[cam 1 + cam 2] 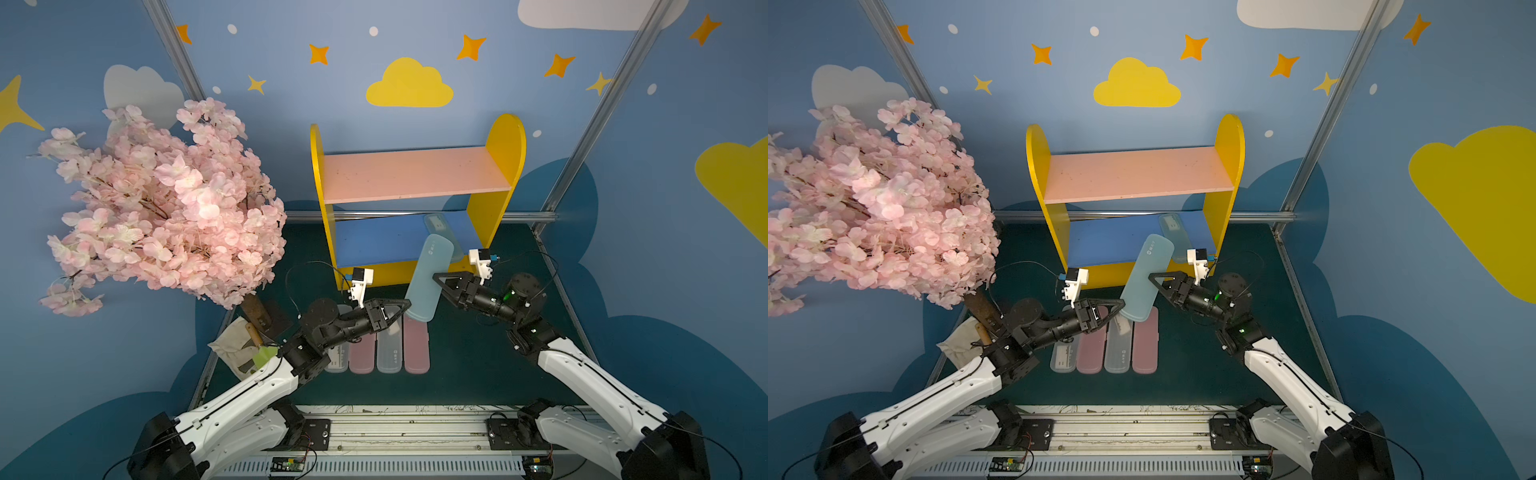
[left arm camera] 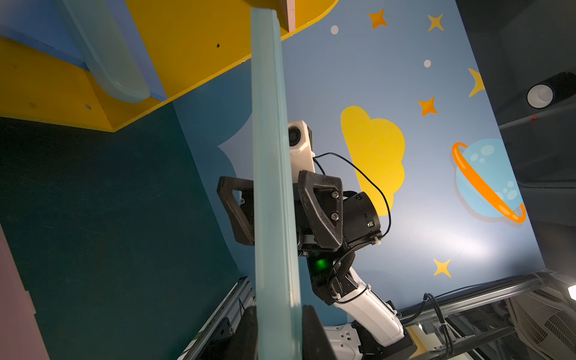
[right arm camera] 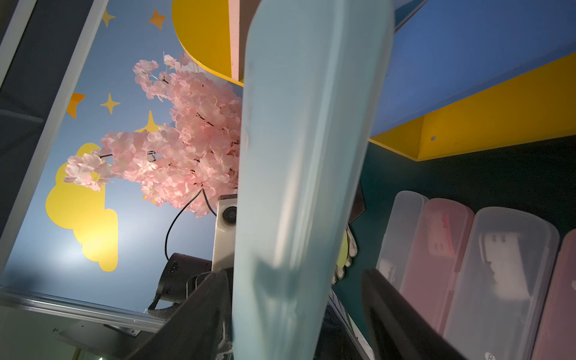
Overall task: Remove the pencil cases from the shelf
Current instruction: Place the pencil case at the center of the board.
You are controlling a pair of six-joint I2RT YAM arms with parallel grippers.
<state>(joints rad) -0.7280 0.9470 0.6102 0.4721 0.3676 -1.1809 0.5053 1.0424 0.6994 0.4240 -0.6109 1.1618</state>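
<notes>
Handover in hand. Left jaws clench the teal case (image 1: 428, 278), tilted aloft at 6 o'clock of the shelf (image 1: 505, 145); right jaws straddle it, unclamped. Next, probably: right clamps, left releases.

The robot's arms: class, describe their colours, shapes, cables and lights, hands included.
The left arm and right arm have white shells on the long links and black round joints. The left hand and right hand are black, with triangular open-frame fingers. A white boxy camera with a thin black cable sits on each wrist. A green light glows near the right wrist.
</notes>
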